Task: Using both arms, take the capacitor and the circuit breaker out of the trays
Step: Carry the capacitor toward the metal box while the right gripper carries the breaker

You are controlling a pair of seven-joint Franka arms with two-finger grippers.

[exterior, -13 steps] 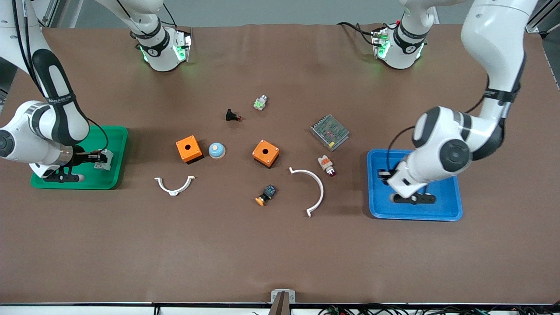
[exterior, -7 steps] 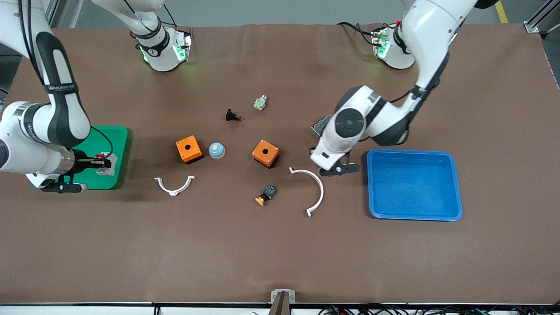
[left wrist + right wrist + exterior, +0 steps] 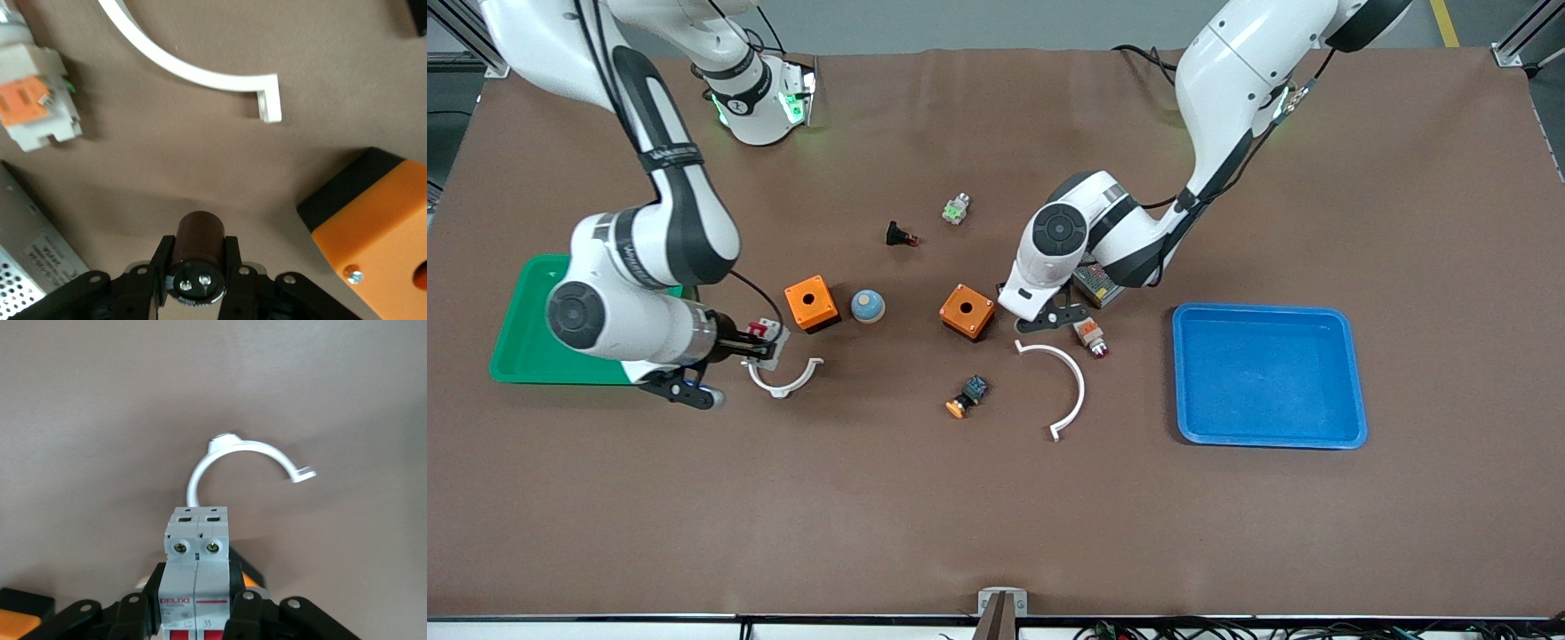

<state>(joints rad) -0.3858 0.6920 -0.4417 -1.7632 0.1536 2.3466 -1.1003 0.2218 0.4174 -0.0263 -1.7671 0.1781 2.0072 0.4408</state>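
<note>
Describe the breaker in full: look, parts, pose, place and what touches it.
The breaker is a light grey block that looks like plastic, made of two joined halves with a seam between them. Its end face carries two screw terminals; its upper face bears red markings and the printed word DELIXI. The front view shows red on its top. The right hand is shut on it, black fingers pressing both flanks, and carries it over the small white curved clamp, beside an orange box. It does not touch the table.

Even overhead light, soft shadows; wrist views perhaps blurred.
</note>
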